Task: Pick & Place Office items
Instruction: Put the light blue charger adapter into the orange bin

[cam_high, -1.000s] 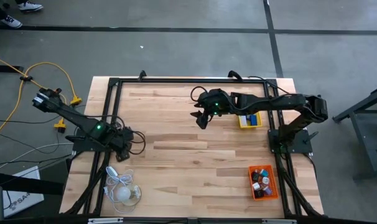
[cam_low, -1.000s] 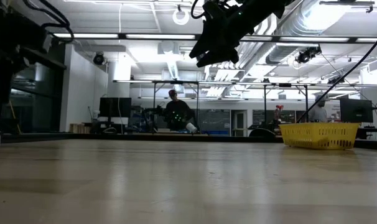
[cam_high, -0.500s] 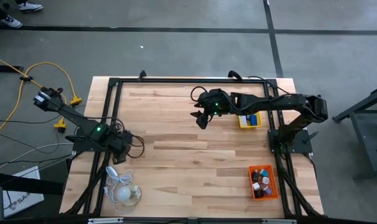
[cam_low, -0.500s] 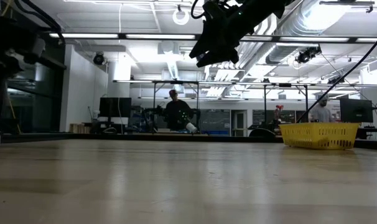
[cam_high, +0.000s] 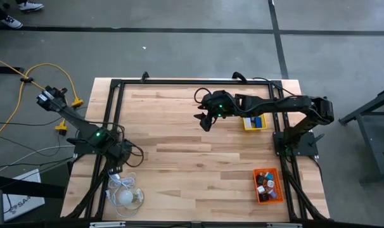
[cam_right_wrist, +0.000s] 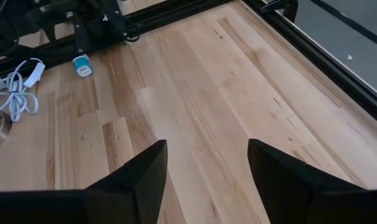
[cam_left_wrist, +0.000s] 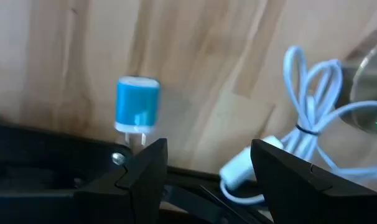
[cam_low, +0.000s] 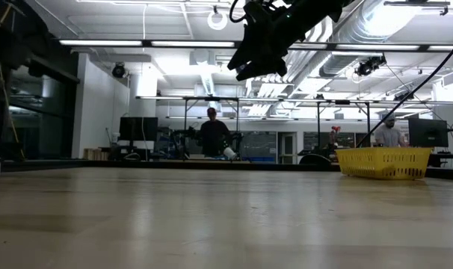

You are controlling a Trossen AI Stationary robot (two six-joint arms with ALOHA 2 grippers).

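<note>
A small blue plug-like item point(cam_left_wrist: 137, 106) lies on the wood beside the black frame rail point(cam_left_wrist: 45, 165), near the table's left near corner; it also shows far off in the right wrist view point(cam_right_wrist: 81, 65). My left gripper point(cam_left_wrist: 204, 168) hangs open over that corner point(cam_high: 120, 154), pointing down, with the blue item just beyond one fingertip and nothing between the fingers. My right gripper point(cam_high: 204, 120) stands open high above the table's far middle point(cam_low: 249, 63), holding nothing. More small items lie in the yellow tray point(cam_high: 255, 122) and the orange tray point(cam_high: 268, 185).
A white round bulb-like thing point(cam_high: 130, 197) with its coiled white cord point(cam_left_wrist: 307, 124) lies close to the blue item, at the near left. The yellow tray point(cam_low: 383, 162) sits at the far right, the orange tray at the near right. Bare wood lies between the arms.
My left gripper has swung toward the table's near left corner, turning as it went and sinking a little, and stays open. My right gripper has kept still.
</note>
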